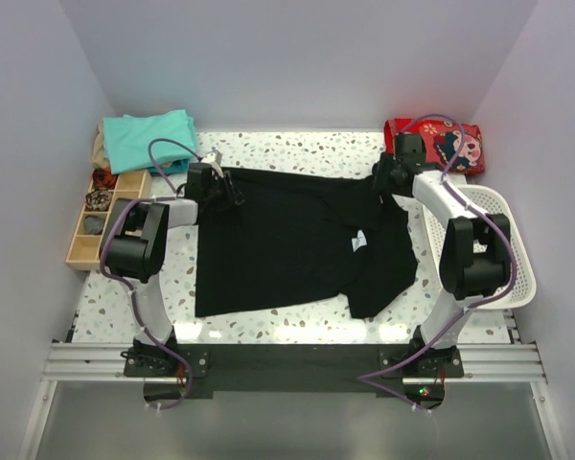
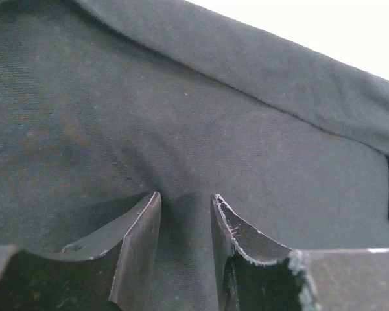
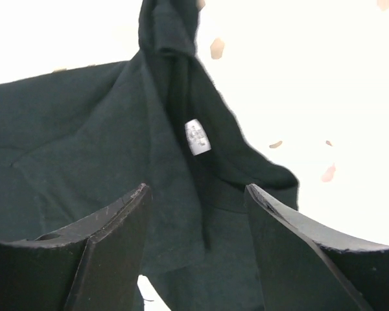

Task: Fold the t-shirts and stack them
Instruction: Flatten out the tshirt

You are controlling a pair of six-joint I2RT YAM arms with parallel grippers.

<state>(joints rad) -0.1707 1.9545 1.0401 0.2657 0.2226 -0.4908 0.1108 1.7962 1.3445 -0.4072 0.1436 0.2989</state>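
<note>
The black t-shirt (image 1: 278,240) is soft matt cloth on a smooth speckled terrazzo-look table (image 1: 297,149)

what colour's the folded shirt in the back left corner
Teal folded shirt, clearest in the top external view.

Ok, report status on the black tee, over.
Left gripper narrow on black t-shirt, grip unclear. Right gripper open, white tag ahead. Shirt spread, unstacked. White basket alongside.

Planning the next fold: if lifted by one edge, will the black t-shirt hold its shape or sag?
Likely sags: the black t-shirt lies in soft creases, with one side folded over. Probably light; thin cloth bunches in the right wrist view.
</note>
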